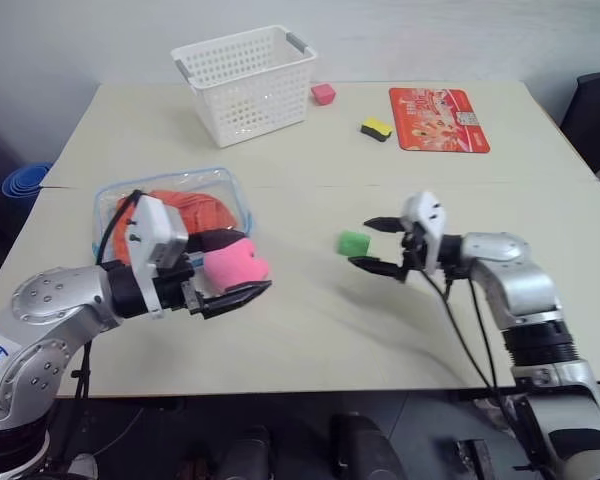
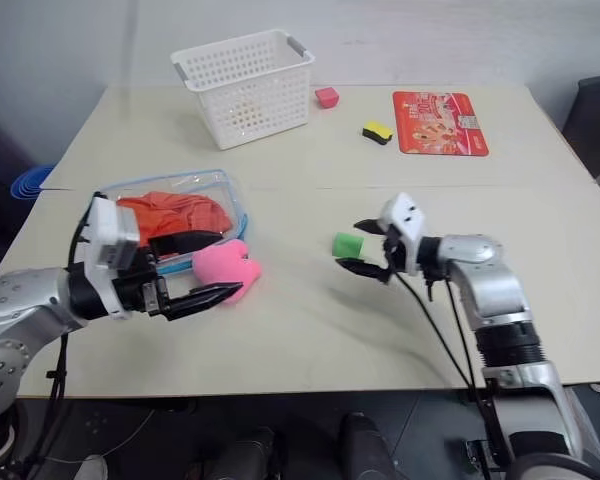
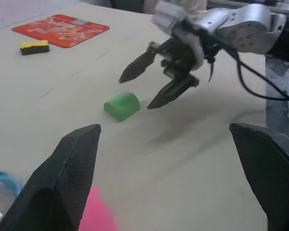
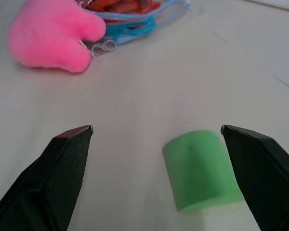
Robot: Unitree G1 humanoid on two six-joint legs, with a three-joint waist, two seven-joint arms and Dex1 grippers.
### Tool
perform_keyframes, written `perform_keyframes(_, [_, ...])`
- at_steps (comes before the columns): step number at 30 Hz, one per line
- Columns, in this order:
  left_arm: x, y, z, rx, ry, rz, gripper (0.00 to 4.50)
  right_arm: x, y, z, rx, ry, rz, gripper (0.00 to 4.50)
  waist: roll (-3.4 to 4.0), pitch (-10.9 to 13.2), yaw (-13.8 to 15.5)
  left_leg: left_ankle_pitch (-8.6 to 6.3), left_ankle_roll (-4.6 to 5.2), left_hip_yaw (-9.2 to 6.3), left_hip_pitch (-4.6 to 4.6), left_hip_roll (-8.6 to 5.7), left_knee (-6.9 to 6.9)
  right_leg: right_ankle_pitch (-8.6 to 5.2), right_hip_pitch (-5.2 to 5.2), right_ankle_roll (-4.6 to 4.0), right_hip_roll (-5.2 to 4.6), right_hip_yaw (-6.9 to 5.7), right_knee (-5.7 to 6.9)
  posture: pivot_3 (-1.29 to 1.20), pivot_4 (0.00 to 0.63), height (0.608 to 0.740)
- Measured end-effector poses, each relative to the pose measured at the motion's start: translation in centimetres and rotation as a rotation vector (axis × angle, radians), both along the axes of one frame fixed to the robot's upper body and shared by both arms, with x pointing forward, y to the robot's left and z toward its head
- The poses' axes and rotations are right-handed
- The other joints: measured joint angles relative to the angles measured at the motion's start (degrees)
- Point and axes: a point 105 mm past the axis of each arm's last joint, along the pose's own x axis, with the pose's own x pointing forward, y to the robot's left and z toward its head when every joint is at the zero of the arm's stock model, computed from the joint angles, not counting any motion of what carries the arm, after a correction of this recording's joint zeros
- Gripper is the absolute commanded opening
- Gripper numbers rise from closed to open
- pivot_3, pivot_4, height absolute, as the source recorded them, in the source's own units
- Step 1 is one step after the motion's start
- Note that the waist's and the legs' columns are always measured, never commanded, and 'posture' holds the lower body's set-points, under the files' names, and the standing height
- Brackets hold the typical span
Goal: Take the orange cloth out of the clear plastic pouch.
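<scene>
The clear plastic pouch (image 1: 220,185) with light blue edging lies flat on the left part of the table. The orange cloth (image 2: 175,212) is inside it, wrinkled. My left gripper (image 1: 257,262) hovers open just in front of the pouch, above a pink plush toy (image 1: 235,265) beside the pouch's near corner. My right gripper (image 2: 347,245) is open at mid-table, pointing left, with a small green block (image 1: 353,243) by its fingertips. The right wrist view shows that block (image 4: 202,171) on the table, untouched, with the toy (image 4: 53,36) and pouch (image 4: 135,21) beyond.
A white lattice basket (image 1: 245,85) stands at the back of the table. Near it lie a small red cube (image 1: 323,94), a yellow and black sponge (image 1: 376,129) and a red printed packet (image 1: 438,118). A dark chair (image 1: 595,115) stands at the right.
</scene>
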Motion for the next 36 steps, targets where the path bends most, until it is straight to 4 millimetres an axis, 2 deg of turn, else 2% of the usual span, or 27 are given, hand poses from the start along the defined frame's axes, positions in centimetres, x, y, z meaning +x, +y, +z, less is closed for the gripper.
perform_keyframes(5, [-0.2, 0.7, -1.3, 0.064, 0.04, 0.022, 4.5, 2.8, 0.6, -1.9, -0.037, 0.011, -0.133, 4.47, 0.0, 0.0, -0.1, 0.01, -0.01, 0.01, 0.01, -0.03, 0.04, 0.0, 0.0, 0.0, 0.0, 0.02, -0.06, 0.0, 0.15, 0.74])
perform_keyframes(9, [-0.2, 0.9, -1.6, 0.071, 0.038, 0.033, 4.5, 4.1, 0.4, -2.6, -0.047, 0.005, -0.184, 4.47, 0.0, 0.0, -0.04, 0.01, -0.01, 0.01, 0.01, -0.04, 0.04, 0.0, 0.01, 0.0, -0.01, 0.02, -0.11, 0.0, 0.15, 0.74])
perform_keyframes(12, [-0.3, 0.9, -1.8, 0.071, 0.039, 0.039, 4.5, 4.5, 0.3, -2.6, -0.053, -0.013, -0.188, 3.85, 0.0, 0.0, -0.05, 0.01, -0.01, 0.0, 0.02, -0.04, 0.04, 0.0, 0.03, 0.0, -0.01, 0.01, -0.09, 0.0, 0.15, 0.74])
perform_keyframes(18, [-0.5, 0.9, -1.9, 0.075, 0.033, 0.042, 4.5, 4.4, 0.0, -2.8, -0.057, -0.025, -0.164, 1.92, 0.0, 0.0, 0.01, 0.01, -0.01, -0.02, 0.02, -0.04, 0.05, 0.0, 0.04, 0.0, -0.01, 0.01, -0.1, 0.0, 0.15, 0.74])
perform_keyframes(20, [-0.6, 0.8, -1.8, 0.076, 0.023, 0.044, 4.5, 4.2, -0.3, -2.8, -0.061, -0.027, -0.16, 1.55, 0.0, 0.0, 0.06, 0.01, -0.01, -0.04, 0.02, -0.04, 0.05, 0.0, 0.06, -0.01, -0.02, 0.0, -0.1, 0.0, 0.15, 0.74])
perform_keyframes(23, [-0.5, 0.8, -1.6, 0.074, 0.012, 0.042, 4.5, 4.2, -1.1, -2.8, -0.05, -0.018, -0.188, 1.5, 0.0, 0.0, 0.13, 0.01, 0.0, -0.04, 0.01, -0.04, 0.05, 0.0, 0.06, 0.0, -0.03, 0.0, -0.1, 0.0, 0.15, 0.74])
perform_keyframes(24, [-0.5, 0.6, -1.5, 0.073, 0.008, 0.037, 4.5, 4.3, -2.0, -2.6, -0.044, -0.013, -0.219, 1.5, 0.0, 0.0, 0.25, 0.01, 0.0, -0.06, 0.0, -0.06, 0.06, 0.0, 0.07, 0.0, -0.04, -0.01, -0.11, 0.0, 0.15, 0.74])
perform_keyframes(26, [-0.4, 0.2, -1.2, 0.067, -0.01, 0.02, 4.5, 4.8, -5.5, -2.1, -0.052, -0.018, -0.332, 1.5, 0.0, 0.0, 0.78, 0.01, 0.04, -0.08, -0.03, -0.15, 0.06, 0.0, 0.06, 0.0, -0.11, -0.02, -0.14, 0.0, 0.15, 0.74])
perform_keyframes(30, [-0.2, -1.1, -1.0, 0.056, -0.028, -0.032, 4.5, 5.0, -15.4, -0.1, -0.099, -0.072, -0.657, 1.5, 0.0, 0.0, 1.41, -0.02, 0.1, -0.05, -0.07, -0.18, 0.04, 0.0, 0.06, 0.0, -0.11, 0.0, -0.23, 0.0, 0.15, 0.74])
perform_keyframes(34, [0.4, -2.3, -0.6, 0.027, -0.051, -0.08, 4.5, 2.9, -24.9, 0.5, -0.185, -0.098, -1.003, 1.5, 0.0, 0.0, 1.36, -0.02, 0.09, 0.06, -0.06, -0.14, 0.02, 0.0, 0.05, 0.0, -0.05, 0.02, -0.29, 0.0, 0.15, 0.74])
perform_keyframes(36, [0.7, -2.9, -0.2, 0.001, -0.06, -0.108, 4.5, 1.7, -27.9, 0.1, -0.201, -0.085, -1.132, 1.5, -0.01, 0.0, 1.24, 0.0, 0.09, 0.18, -0.04, -0.1, 0.04, 0.0, 0.06, 0.0, 0.0, 0.1, -0.34, 0.0, 0.15, 0.74])
